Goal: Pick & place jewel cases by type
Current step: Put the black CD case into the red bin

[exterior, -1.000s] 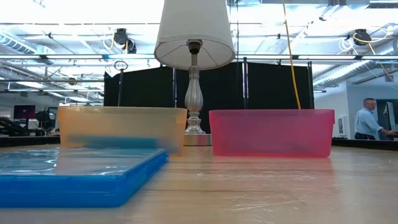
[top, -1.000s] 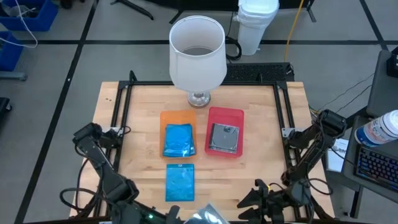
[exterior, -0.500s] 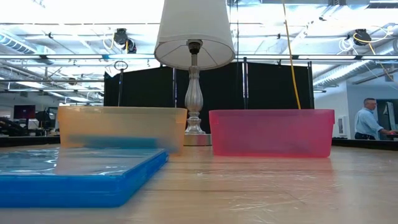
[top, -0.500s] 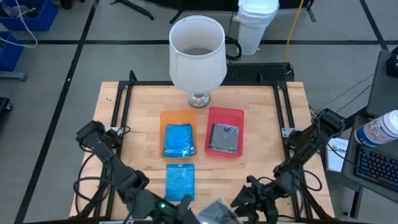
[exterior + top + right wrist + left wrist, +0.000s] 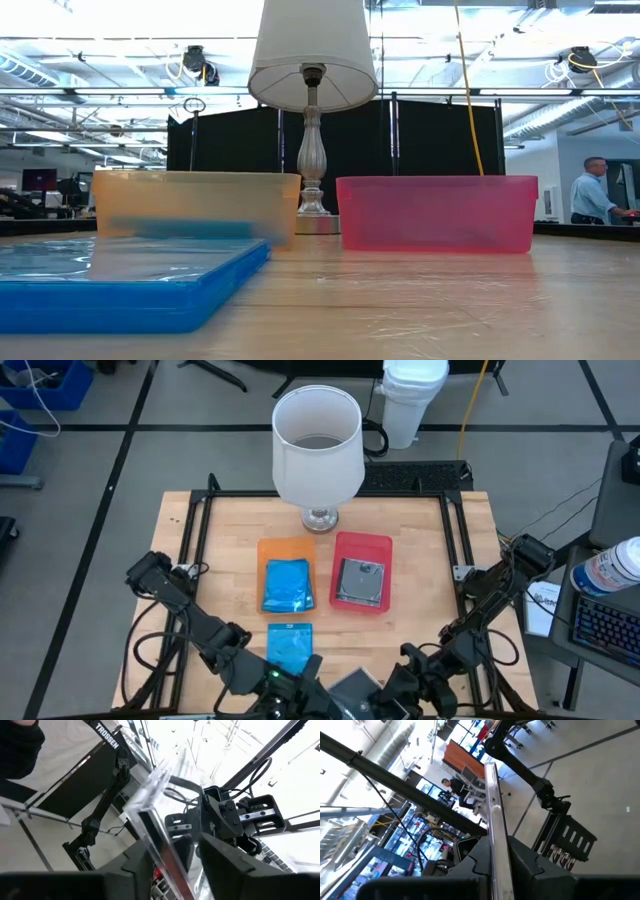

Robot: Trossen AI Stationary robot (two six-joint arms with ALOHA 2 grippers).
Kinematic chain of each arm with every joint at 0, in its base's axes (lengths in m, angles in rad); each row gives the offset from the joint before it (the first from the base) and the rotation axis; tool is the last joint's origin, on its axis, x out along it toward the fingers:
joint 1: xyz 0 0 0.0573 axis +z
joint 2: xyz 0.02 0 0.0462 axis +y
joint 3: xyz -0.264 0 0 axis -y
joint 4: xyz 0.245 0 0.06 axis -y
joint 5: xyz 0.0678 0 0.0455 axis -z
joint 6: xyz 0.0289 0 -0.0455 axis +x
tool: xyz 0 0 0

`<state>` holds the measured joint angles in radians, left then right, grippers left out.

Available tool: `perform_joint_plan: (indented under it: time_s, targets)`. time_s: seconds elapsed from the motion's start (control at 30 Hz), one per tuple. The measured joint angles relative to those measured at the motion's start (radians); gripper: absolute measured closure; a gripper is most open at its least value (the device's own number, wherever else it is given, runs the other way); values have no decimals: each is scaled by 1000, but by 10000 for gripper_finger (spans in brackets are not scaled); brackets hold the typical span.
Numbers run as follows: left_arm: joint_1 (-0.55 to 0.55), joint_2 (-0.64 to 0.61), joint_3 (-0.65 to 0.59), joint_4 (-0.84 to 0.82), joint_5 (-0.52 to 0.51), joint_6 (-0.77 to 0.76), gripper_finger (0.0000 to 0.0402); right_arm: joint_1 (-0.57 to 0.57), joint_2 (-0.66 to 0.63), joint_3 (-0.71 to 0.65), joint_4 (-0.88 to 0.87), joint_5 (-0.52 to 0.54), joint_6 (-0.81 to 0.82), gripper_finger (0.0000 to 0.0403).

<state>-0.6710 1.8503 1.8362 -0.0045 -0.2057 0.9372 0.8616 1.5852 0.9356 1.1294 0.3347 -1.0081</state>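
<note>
A dark grey/clear jewel case (image 5: 352, 688) is up in the air over the table's near edge, with my left gripper (image 5: 492, 865) shut on it. My right gripper (image 5: 175, 865) faces it from the right. Its fingers stand on either side of the same case (image 5: 159, 815), and a gap shows beside one of them. A blue jewel case (image 5: 290, 645) lies flat on the table near the front. Another blue one (image 5: 288, 585) lies in the orange tray (image 5: 270, 550). A grey one (image 5: 360, 582) lies in the red tray (image 5: 345, 542). My left gripper pinches the grey jewel case by its two flat faces (image 5: 495, 847) between its two fingers. The fingers come at it level, from the table's left. The case is tilted, its broad face up, running out ahead of the fingers, clear of the table.
A lamp with a white shade (image 5: 317, 445) stands at the table's far middle, behind the two trays. The black frame rails (image 5: 195, 540) run along the table's left, far and right sides. A person (image 5: 592, 190) stands in the room far beyond the table.
My left gripper has swung along the near edge toward the table's right, carrying the grey case held in the air. My right gripper has risen a little and turned until its fingers stand around the case.
</note>
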Motion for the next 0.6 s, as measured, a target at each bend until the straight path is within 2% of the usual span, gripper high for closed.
perform_joint_plan:
  time_s: [0.17, 0.33, 0.47, 0.6]
  targets:
    - [11, 9, 0, -1, 14, -12, 365, 1, 0, 0, -9, 2, -3, 318]
    - [10, 10, 0, -25, 23, -15, 351, 4, -1, 0, -8, 5, -18, 377]
    - [10, 10, 0, -28, 22, -38, 352, 4, -1, 0, -23, 5, -33, 387]
    - [8, 11, 0, -34, 19, -50, 337, 4, -1, 0, -27, 5, -5, 372]
